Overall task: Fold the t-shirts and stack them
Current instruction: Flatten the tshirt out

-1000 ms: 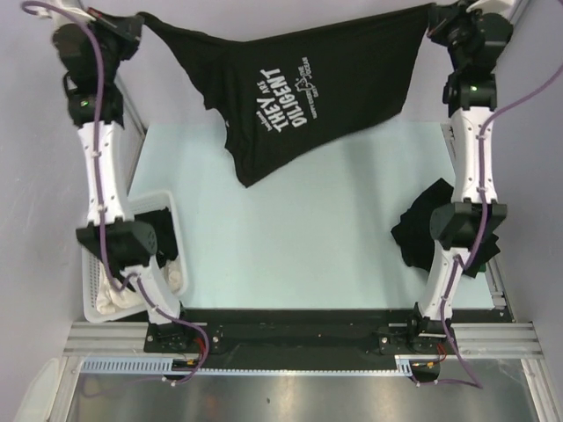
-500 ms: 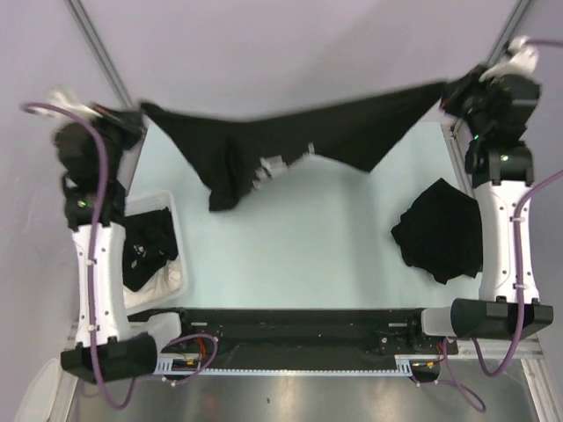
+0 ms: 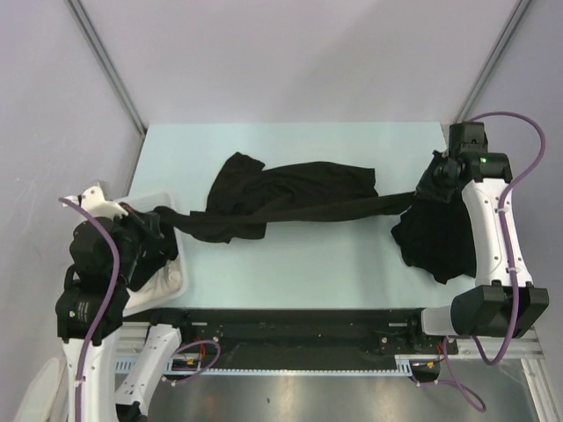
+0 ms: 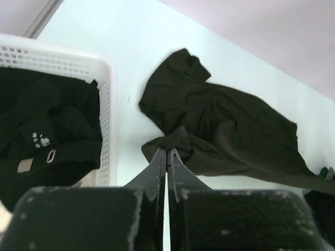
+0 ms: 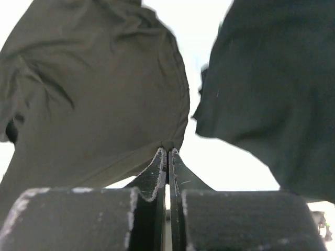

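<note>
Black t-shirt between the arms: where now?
Top view: the t-shirt stretches across mid-table, left end pinched by the left fingers beside the basket, right end by the right fingers beside the dark pile.

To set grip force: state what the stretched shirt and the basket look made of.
The stretched shirt looks like soft matte black knit, probably cotton: it wrinkles and sags. The basket looks like rigid, smooth white plastic with a moulded lattice wall.

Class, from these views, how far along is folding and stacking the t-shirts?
Done: nothing clearly folded; a rumpled black fabric heap lies at the table's right. In hand: left gripper and right gripper shut on opposite ends of one black cotton t-shirt, stretched across the table. Left: folding it, plus black shirts in the white plastic lattice basket.
</note>
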{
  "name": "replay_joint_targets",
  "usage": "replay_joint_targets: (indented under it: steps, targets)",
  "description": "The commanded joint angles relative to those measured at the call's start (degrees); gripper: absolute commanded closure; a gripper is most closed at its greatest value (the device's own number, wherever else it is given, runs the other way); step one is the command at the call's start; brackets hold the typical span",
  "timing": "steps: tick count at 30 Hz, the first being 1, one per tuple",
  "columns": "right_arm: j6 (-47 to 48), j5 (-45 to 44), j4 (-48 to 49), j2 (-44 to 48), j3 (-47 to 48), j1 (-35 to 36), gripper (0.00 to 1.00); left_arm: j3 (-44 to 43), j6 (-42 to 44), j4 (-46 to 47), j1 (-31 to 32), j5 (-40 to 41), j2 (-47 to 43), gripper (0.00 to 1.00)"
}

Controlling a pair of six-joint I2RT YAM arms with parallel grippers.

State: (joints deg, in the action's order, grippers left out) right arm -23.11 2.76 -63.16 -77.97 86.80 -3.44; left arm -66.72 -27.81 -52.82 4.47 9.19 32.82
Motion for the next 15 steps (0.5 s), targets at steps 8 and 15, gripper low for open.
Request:
replay_joint_targets:
  steps: [8, 15]
  targets:
    - [-3.69, 6.28, -16.91, 8.09, -9.78, 1.77, 1.0, 7.99, -7.69, -17.49, -0.34, -15.41, -5.3, 1.0]
    - [-3.26, 10.77, -22.35, 12.93, -18.16, 1.77, 1.0, 9.33, -7.88, -26.0, -0.34, -21.06, -6.19, 1.0]
